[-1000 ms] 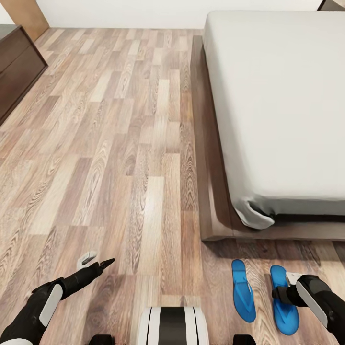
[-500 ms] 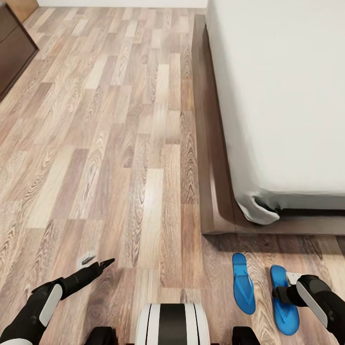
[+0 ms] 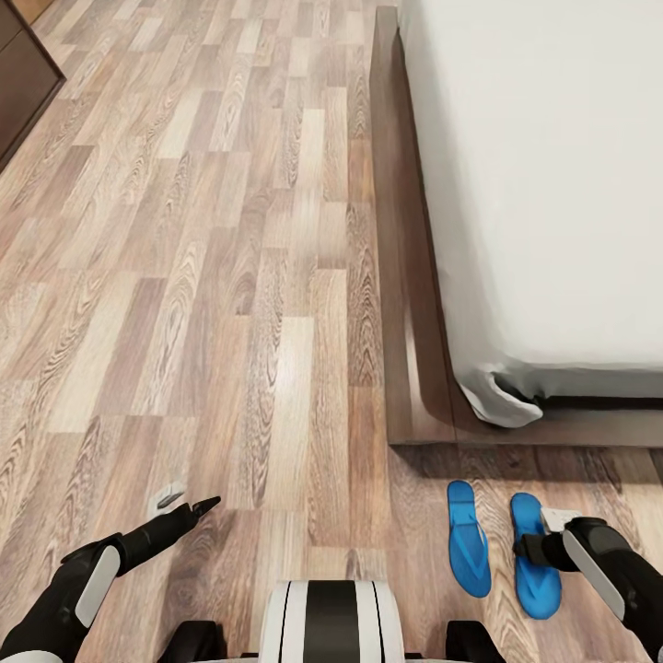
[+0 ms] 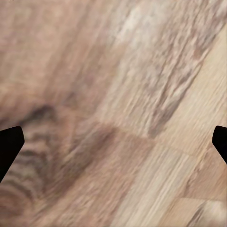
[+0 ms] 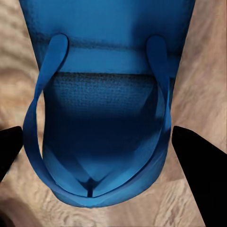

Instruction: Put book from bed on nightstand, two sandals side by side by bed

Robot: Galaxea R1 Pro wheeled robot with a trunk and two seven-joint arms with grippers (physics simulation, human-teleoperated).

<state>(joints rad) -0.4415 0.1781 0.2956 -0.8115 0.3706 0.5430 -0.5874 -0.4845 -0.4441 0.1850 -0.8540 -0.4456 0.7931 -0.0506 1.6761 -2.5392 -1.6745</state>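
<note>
Beside the foot corner of the bed (image 3: 552, 184), whose pale mattress and dark platform take up the right of my head view, the whole picture has slid since a second ago: the far wall and most of the dark cabinet (image 3: 23, 83) have dropped out at the top, so it is my head that has tipped down, not the furniture that moved. On the plank floor (image 3: 230, 276) below the platform lie the two sandals, the left sandal (image 3: 467, 539) and the right sandal (image 3: 534, 557), near each other and roughly parallel. The right one now sits a little closer to its partner than before, which I judge brings the pair nearer to side by side. My right claw (image 5: 97, 146) is closed on that sandal, its tips against the strap on both sides, gripping it. My left claw (image 4: 113, 142) hangs open and empty over bare floor. No book lies on the stretch of mattress I can see.
</note>
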